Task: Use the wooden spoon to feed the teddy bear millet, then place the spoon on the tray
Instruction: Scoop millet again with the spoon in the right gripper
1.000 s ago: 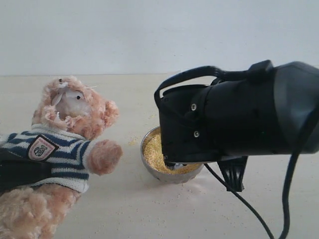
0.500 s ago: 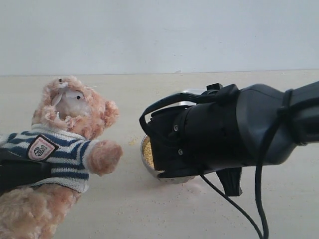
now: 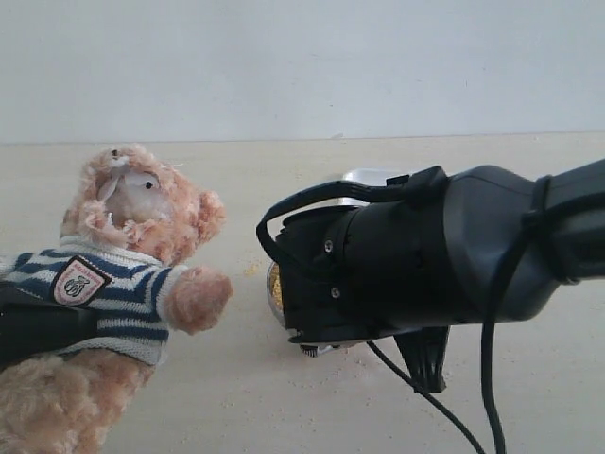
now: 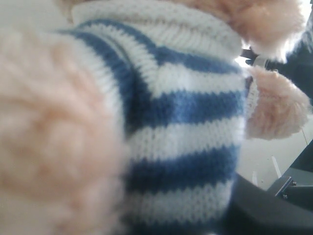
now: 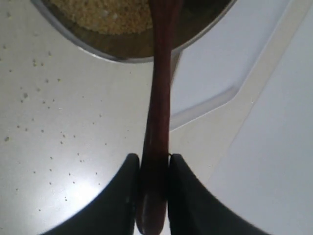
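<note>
right gripper (image 5: 152, 164): clamped on the handle end of the wooden spoon (image 5: 157, 112)
wooden spoon: sticks straight out over the rim of the steel bowl (image 5: 98, 49), tip cut off from view
millet (image 5: 102, 14): in the steel bowl, plus stray grains on the table (image 5: 73, 122)
tray (image 5: 215, 68): right beside the bowl
teddy bear (image 3: 132, 246): leaning back, over on the left
left gripper (image 3: 43, 331): closed round the teddy bear's middle

A fluffy light-brown teddy bear (image 3: 113, 293) in a navy-and-white striped shirt leans back, pale muzzle raised. Yellow millet (image 5: 105, 14) lies in a steel bowl (image 5: 98, 51), stray grains scattered around it. The slim reddish-brown wooden spoon (image 5: 159, 112), its handle pinched in the right gripper (image 5: 154, 164), reaches over the bowl's rim, just beside the white tray (image 5: 210, 68).
</note>
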Robot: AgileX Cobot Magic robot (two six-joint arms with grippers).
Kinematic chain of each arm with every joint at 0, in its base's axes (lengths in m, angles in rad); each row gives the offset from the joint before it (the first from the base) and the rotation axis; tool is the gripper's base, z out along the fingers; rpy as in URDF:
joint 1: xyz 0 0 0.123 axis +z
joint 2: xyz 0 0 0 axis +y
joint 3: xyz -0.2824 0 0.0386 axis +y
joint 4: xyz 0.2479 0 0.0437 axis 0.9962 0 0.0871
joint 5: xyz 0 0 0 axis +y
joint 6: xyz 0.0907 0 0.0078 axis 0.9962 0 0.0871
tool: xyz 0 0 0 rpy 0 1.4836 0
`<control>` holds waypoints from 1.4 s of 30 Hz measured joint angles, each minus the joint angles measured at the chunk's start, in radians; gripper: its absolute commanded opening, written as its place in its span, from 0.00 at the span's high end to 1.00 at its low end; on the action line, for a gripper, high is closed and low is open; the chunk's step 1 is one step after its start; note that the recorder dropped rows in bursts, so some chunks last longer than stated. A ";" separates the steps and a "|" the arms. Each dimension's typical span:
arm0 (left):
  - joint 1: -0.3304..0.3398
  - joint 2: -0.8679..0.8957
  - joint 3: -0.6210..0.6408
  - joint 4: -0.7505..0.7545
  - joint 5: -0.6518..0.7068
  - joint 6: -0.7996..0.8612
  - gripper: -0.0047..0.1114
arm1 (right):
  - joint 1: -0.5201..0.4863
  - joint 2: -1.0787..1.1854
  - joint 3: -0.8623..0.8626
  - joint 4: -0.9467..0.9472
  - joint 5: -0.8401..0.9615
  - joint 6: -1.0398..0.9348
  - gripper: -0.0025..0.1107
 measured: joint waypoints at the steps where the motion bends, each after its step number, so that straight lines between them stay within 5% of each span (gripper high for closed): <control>1: 0.000 0.000 0.000 0.000 0.000 0.000 0.92 | 0.000 0.000 0.000 0.007 -0.002 0.000 0.98; 27: 0.000 0.000 0.000 0.000 0.000 0.000 0.92 | -0.099 -0.045 -0.090 0.275 -0.046 0.028 0.98; 42: 0.000 0.000 0.000 0.000 0.000 0.000 0.92 | -0.234 -0.156 -0.090 0.705 -0.103 -0.026 0.98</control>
